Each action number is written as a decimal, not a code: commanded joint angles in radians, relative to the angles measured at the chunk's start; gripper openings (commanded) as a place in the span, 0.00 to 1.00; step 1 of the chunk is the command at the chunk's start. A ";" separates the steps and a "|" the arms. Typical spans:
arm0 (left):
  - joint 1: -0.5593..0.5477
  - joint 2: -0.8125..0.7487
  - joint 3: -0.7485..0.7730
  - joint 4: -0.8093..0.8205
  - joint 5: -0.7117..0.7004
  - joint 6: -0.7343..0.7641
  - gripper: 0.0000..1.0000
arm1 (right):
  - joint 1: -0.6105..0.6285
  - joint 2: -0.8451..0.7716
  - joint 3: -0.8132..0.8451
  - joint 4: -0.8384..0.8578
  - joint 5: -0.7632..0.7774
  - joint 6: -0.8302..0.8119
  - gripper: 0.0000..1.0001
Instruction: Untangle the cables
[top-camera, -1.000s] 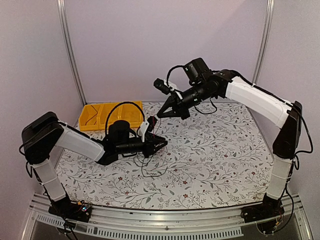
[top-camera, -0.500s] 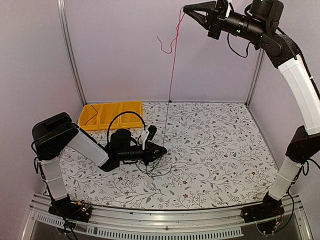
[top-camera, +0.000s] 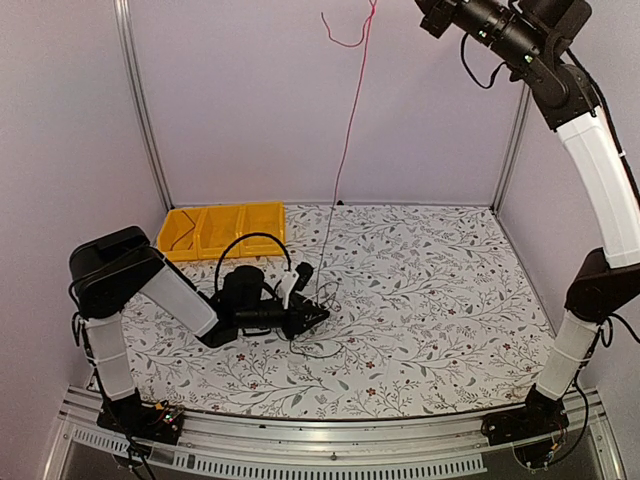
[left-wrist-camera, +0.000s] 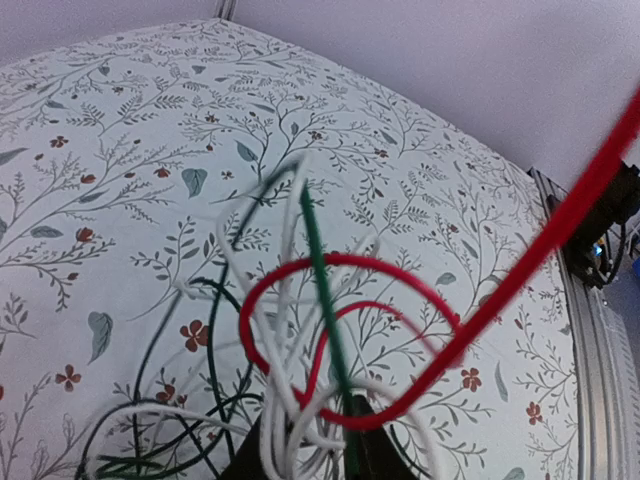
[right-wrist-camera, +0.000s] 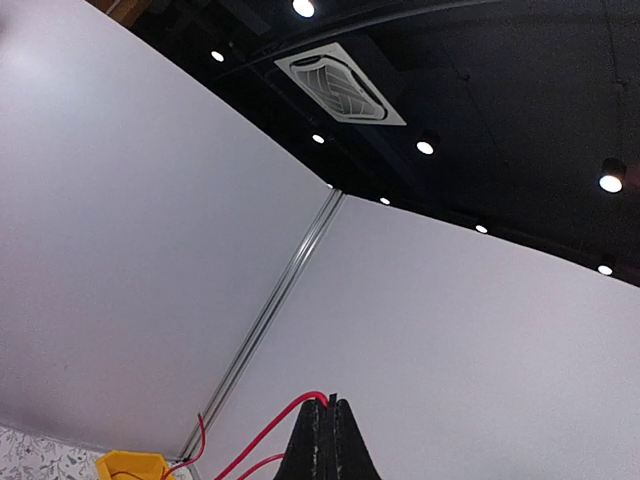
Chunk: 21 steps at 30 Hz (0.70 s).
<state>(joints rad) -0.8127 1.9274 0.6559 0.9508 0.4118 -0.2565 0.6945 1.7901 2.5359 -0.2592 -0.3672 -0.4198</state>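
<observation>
The right gripper (right-wrist-camera: 328, 425) is way up high with its fingers pressed together on the red cable (top-camera: 350, 110). That cable drops in a nearly straight line to the tangle (top-camera: 320, 298) on the table (top-camera: 440, 300). The left gripper (top-camera: 314, 318) sits low at the tangle. From its wrist view it looks pinched on the white and green strands (left-wrist-camera: 290, 400), but only the finger ends show at the bottom edge, so that's likely rather than certain. Just above them the red cable makes a loop (left-wrist-camera: 300, 275) around the other strands. My read is that the job right now is drawing the red one clear. I'd pin the bundle down hard with the left and pull the red slowly, in line with the loop, so it slides open instead of cinching. If the whole tangle starts lifting, back off. As for room, the right arm looks about topped out, with its end at the top edge of the overhead view, so I wouldn't count on more height. The table to the right is open, so sideways seems the better bet. The bin (top-camera: 220, 230) is back-left, well apart from the tangle, and the wall (top-camera: 250, 100) stands behind the red line.
</observation>
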 joint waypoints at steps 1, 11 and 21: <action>0.005 0.023 -0.025 -0.120 -0.025 0.038 0.21 | 0.000 -0.043 0.072 0.200 0.128 -0.126 0.00; 0.008 -0.115 -0.045 -0.237 -0.041 0.079 0.01 | -0.172 -0.220 -0.333 0.110 0.218 -0.111 0.00; 0.008 -0.359 -0.058 -0.417 -0.127 0.131 0.00 | -0.464 -0.627 -1.324 0.025 0.111 -0.065 0.00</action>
<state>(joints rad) -0.8093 1.6169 0.5755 0.6434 0.3096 -0.1696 0.2272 1.3300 1.4555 -0.1692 -0.2111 -0.4606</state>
